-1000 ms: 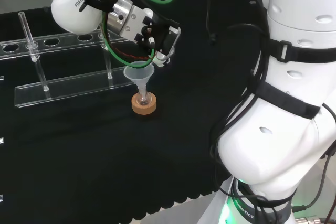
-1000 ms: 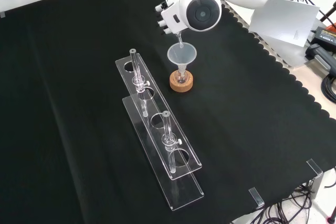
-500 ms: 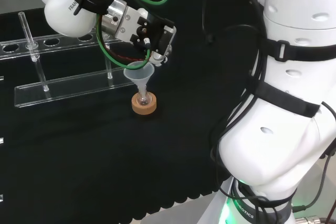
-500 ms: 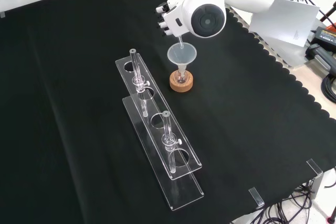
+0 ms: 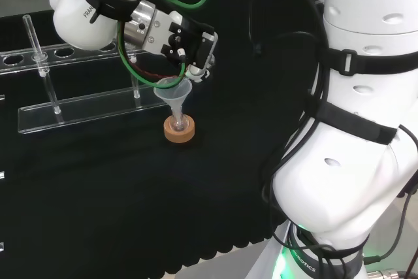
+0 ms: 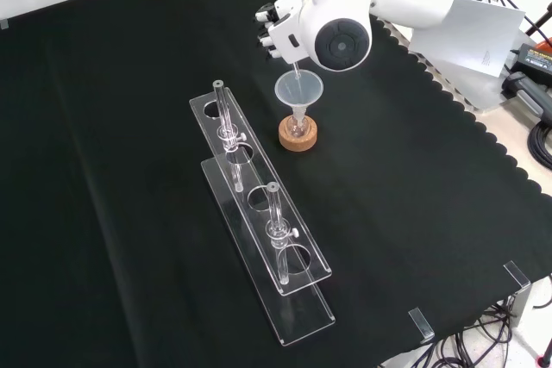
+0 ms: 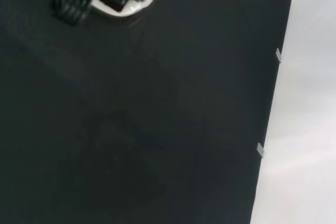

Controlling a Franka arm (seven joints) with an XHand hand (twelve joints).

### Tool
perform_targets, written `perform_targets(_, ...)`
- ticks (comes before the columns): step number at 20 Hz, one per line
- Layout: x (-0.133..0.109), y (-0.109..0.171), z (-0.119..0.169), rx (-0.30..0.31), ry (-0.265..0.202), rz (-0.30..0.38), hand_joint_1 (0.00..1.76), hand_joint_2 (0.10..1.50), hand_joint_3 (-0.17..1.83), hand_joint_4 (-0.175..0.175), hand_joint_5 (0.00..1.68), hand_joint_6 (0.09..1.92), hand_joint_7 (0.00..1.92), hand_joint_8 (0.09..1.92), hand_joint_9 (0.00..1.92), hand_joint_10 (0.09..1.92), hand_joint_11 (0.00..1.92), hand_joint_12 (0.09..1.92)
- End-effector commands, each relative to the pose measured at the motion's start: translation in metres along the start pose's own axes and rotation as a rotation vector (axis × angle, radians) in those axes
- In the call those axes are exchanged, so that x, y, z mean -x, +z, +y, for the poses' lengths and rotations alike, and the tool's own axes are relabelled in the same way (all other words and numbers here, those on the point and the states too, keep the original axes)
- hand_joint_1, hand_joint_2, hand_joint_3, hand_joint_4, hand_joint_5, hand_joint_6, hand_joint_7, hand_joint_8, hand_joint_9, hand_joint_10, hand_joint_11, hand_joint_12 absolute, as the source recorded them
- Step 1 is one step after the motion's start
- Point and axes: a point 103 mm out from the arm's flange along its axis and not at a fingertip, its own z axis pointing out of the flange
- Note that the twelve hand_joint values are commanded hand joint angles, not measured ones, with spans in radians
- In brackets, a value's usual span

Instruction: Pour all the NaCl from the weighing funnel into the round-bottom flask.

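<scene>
Robot hand (image 6: 278,30) at funnel's (image 6: 298,90) 11 o'clock, front view — curled on thin clear spout (image 6: 295,72), tip inside funnel over flask (image 6: 297,127) on cork ring (image 6: 298,136).

No legible print on the ware.

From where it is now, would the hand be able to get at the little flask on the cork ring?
Probably not directly. The hand sits just above the funnel, which stands in the flask on the cork ring and covers it from above. The sides look free.
</scene>
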Motion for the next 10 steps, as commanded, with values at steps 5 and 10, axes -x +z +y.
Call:
perform_targets(5,-0.0008,-0.0042,-0.0001,0.001,0.007,-0.046,1.12,0.67,0.60,0.175,1.32,0.56,0.84,0.68,1.26,0.11,1.07,0.85)
perform_targets(10,-0.0011,-0.0037,0.0010,-0.001,0.009,-0.060,1.12,0.67,0.60,0.175,1.32,0.56,0.83,0.68,1.26,0.10,1.07,0.85)
